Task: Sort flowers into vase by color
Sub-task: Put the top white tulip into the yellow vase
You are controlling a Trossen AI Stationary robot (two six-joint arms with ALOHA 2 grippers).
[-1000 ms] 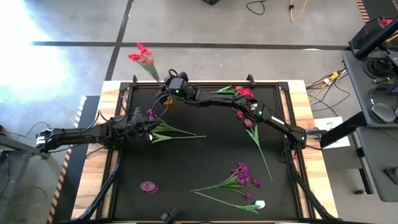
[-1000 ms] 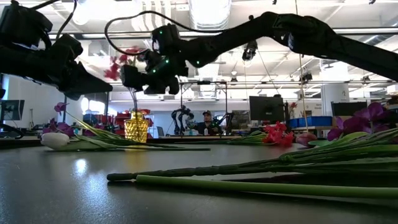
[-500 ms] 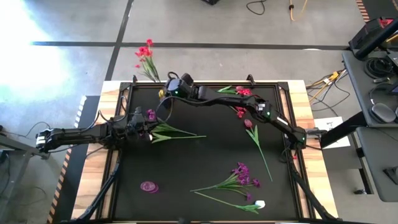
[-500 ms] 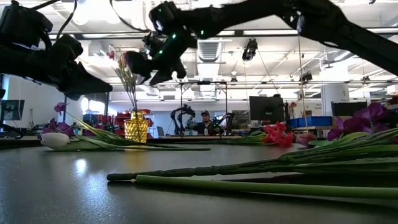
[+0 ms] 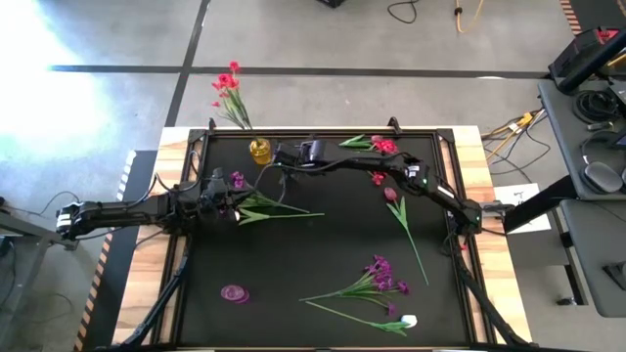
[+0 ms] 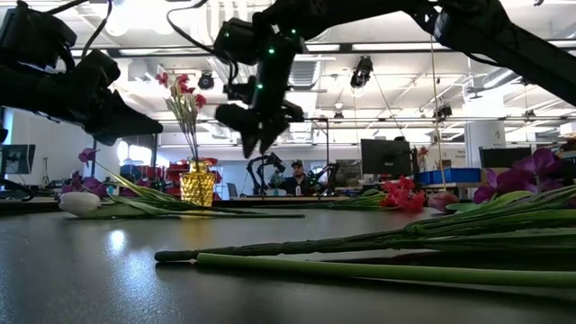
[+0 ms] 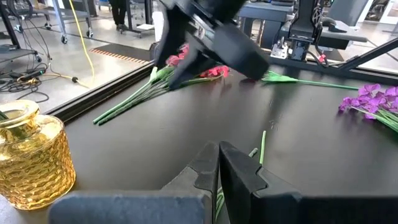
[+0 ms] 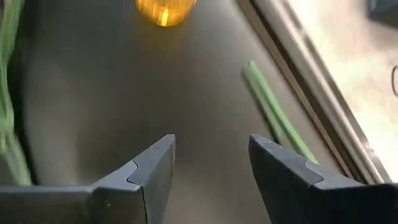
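We find the red flowers [image 5: 228,90] now standing in the yellow vase [image 5: 260,151]; the right gripper [image 5: 282,156] has let go and withdrawn, jaws apart. The left gripper [image 5: 231,203] stays clenched, empty, over the mat [image 5: 313,254].

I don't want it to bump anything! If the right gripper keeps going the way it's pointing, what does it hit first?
Probably the yellow vase. The right gripper is open and empty, aimed across bare black mat at the vase. A green stem lies off to one side, likely missed. Depth is hard to judge.
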